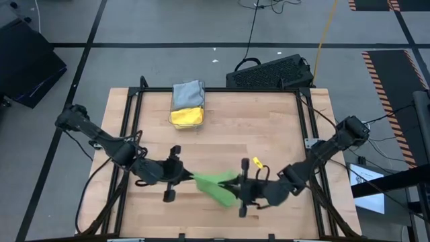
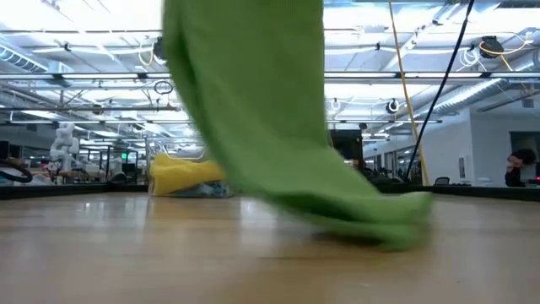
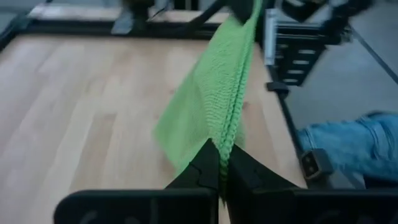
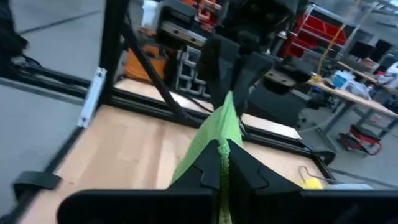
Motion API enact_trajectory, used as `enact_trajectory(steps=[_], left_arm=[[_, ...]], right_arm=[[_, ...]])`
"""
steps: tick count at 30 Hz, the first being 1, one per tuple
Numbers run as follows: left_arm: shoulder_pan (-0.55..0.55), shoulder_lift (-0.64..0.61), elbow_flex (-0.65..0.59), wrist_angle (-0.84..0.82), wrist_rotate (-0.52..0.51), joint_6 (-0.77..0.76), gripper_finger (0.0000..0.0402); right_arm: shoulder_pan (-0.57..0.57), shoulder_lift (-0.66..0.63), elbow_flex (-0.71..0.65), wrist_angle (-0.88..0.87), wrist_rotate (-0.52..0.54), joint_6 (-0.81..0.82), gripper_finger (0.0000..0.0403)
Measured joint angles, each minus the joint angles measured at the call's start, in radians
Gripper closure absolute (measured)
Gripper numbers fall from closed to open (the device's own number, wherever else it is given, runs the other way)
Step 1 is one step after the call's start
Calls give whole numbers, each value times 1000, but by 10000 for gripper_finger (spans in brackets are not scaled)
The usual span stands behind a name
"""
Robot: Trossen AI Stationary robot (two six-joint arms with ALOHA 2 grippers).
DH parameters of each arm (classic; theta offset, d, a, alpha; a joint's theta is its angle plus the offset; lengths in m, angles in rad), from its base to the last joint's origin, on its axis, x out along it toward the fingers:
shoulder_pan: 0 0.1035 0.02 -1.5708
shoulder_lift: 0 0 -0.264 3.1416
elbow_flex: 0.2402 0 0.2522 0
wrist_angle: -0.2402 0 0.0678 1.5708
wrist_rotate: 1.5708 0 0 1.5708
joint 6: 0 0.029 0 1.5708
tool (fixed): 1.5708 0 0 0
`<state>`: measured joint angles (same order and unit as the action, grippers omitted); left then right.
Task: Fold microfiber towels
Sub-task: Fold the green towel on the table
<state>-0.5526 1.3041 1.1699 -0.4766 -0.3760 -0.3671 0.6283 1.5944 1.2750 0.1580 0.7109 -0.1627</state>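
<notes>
Green towel (image 2: 253, 110) fills the low view, hanging down from above with its lower end bunched on the wooden surface (image 1: 222, 128). From overhead the same green towel (image 1: 218, 186) is stretched between the two grippers near the front edge of the surface, roughly at its middle, with the slack sagging towards the near side.

Left gripper (image 1: 188, 176) is clenched on the towel's left end; its wrist camera shows both dark fingers (image 3: 205, 168) pinched together on a gathered edge of the cloth, which runs away from them towards the other arm. Right gripper (image 1: 240, 183) is clenched on the towel's right end, and in its own view the fingers (image 4: 239, 165) meet on a thin ridge of green fabric that stretches off to the left arm.

Further back, towards the far left of the surface, a clear bin (image 1: 187, 115) holds a yellow towel (image 1: 186, 116) with a grey towel (image 1: 189, 94) lying behind it, partly over the bin's far rim. The yellow one also shows in the low view behind the green cloth.

A small yellow tag is attached to the right arm. Off the surface's far right corner sits a black crate (image 1: 270, 72) on the floor. A person's leg in blue jeans (image 3: 348, 140) shows beside the surface in the left wrist view.
</notes>
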Motion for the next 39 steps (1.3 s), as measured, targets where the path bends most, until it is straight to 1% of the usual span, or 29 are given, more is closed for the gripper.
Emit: enact_trajectory(steps=[2, 4, 6, 8, 12, 16, 18, 20, 23, 28, 31, 33, 35, 39], left_arm=[[-1, 11, 44, 1, 33, 73, 395], [1, 14, 81, -6, 34, 149, 398], [28, 13, 99, -4, 15, 212, 397], [76, 12, 99, -22, -20, 255, 396], [204, 16, 85, -52, -64, 277, 398], [320, 26, 32, -90, -69, 295, 395], [377, 22, 5, -74, -70, 294, 397], [430, 22, -23, -50, -18, 288, 398], [468, 22, -75, 6, 77, 287, 393], [464, 21, -166, 79, 177, 279, 398], [445, 21, -220, 94, 227, 252, 391], [427, 21, -255, 115, 256, 237, 389], [408, 20, -293, 145, 267, 223, 392], [369, 19, -350, 198, 249, 190, 395]], right_arm=[[22, 0, 13, -1, 1, 1, 402], [36, -1, 16, 2, 4, -98, 402], [38, -2, 6, 2, 42, -165, 402], [20, -7, -7, -8, 88, -176, 402], [-52, -47, -64, -47, 104, -164, 402], [-150, -104, -172, -62, 101, -139, 402], [-206, -144, -228, -56, 93, -117, 402], [-258, -189, -280, -45, 35, -73, 403], [-322, -236, -364, -15, -117, 11, 403], [-372, -247, -507, 174, -317, 148, 403], [-381, -216, -562, 284, -433, 204, 403], [-379, -189, -577, 313, -469, 233, 402], [-378, -151, -577, 353, -479, 265, 402], [-378, -65, -577, 421, -483, 322, 401]])
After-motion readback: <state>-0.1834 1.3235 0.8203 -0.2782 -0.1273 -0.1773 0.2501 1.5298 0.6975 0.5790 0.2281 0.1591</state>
